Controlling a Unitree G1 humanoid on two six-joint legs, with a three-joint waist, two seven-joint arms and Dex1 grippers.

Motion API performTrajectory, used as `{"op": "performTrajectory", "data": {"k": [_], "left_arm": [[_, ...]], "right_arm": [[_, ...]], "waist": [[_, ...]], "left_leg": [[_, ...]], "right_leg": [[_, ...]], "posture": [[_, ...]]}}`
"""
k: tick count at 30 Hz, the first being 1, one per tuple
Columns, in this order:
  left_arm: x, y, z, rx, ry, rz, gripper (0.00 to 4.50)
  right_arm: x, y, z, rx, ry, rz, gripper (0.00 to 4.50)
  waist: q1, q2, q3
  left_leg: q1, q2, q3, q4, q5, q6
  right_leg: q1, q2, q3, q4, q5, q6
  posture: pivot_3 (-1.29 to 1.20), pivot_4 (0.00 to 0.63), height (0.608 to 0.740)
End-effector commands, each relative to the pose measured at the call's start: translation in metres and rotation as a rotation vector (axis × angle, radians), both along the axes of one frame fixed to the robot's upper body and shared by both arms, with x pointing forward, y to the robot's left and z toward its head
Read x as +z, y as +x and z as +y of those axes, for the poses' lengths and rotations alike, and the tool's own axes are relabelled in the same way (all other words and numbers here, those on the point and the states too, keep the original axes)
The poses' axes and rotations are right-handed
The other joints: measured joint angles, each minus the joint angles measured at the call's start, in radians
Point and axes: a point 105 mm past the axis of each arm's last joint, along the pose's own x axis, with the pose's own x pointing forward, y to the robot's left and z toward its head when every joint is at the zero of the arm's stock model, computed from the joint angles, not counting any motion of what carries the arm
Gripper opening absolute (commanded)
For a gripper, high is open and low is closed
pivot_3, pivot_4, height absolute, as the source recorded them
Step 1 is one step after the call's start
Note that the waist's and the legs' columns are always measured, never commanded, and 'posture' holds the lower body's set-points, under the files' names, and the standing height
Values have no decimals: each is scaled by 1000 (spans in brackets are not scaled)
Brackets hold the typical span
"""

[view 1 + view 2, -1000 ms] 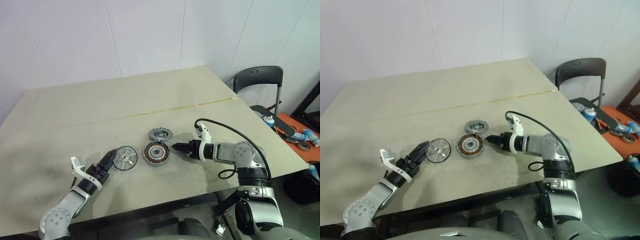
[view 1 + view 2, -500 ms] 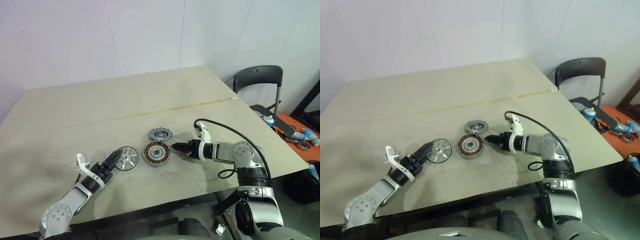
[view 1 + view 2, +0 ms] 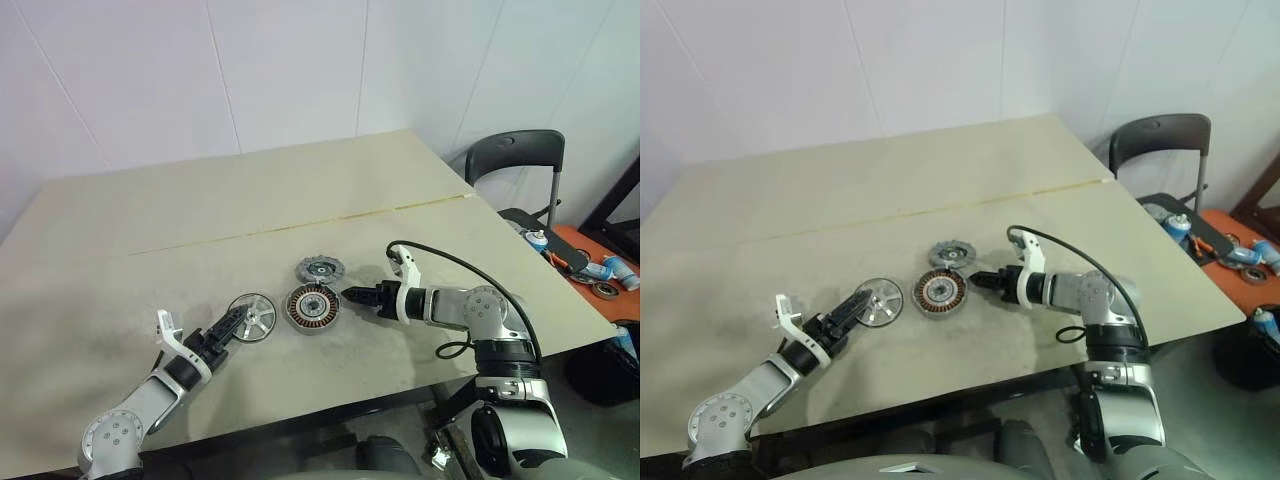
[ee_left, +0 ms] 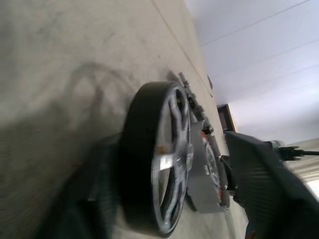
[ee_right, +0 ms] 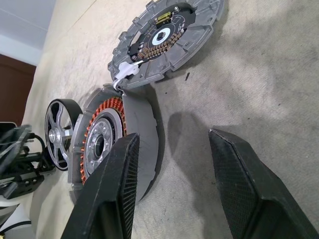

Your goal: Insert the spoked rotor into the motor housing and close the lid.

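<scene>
The spoked rotor, black-rimmed with a silver spoked centre, is tilted up off the table left of the motor housing, whose copper windings show. The ribbed grey lid lies just behind the housing. My left gripper reaches the rotor's near rim. In the left wrist view its fingers straddle the rotor, and a gap shows between the rotor's face and one finger. My right gripper hovers open just right of the housing, with nothing between its fingers.
A black chair stands past the table's right corner. Beside it, an orange surface holds tools. The table's front edge runs close below both arms. A thin seam crosses the tabletop behind the parts.
My left gripper has edged toward the rotor and its fingers have narrowed around the rim. The rotor, housing, lid and right gripper stay where they were.
</scene>
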Motion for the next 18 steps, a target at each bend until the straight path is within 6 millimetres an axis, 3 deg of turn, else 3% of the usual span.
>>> {"op": "performTrajectory", "data": {"k": [1,13,18], "left_arm": [[-8,-8,-7,-29,-31,43,1910],[-6,-12,2,-2,-35,34,1910],[-5,-10,5,9,-34,30,706]], "right_arm": [[2,2,1,2,-9,-19,2328],[0,2,5,8,-13,-16,2328],[-2,3,5,6,-19,-14,2328]], "waist": [[-2,0,0],[-19,0,0],[-18,0,0]], "left_leg": [[0,0,0,0,0,0],[-1,0,0,-1,-1,1],[0,0,0,-1,0,0]], "right_leg": [[0,0,0,0,0,0],[-1,0,0,0,0,1],[-1,0,0,0,0,1]], "posture": [[0,0,740],[0,0,740],[0,0,740]]}}
